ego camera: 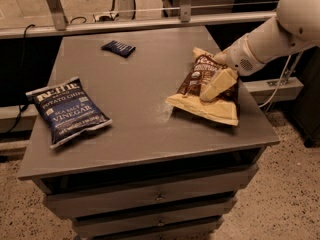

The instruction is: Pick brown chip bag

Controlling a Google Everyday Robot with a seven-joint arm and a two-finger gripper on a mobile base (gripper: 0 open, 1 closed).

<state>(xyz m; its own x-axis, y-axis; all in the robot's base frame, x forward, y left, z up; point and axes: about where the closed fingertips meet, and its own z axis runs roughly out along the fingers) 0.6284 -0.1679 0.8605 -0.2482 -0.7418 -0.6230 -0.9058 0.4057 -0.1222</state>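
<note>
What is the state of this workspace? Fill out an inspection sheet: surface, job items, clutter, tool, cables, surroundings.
Surface: gray table top, flat, carrying three packages.
Job's things: brown chip bag lies on the top near the right edge.
Clutter: blue Kettle bag at front left; small dark blue packet at the back; both well apart from the brown chip bag.
Grippers: tool is down on the brown chip bag, its arm reaching in from the right.
Cables: white cable hangs right of the table; black cable runs down at left.
Surroundings: drawers under the top; metal rail behind; speckled floor.
</note>
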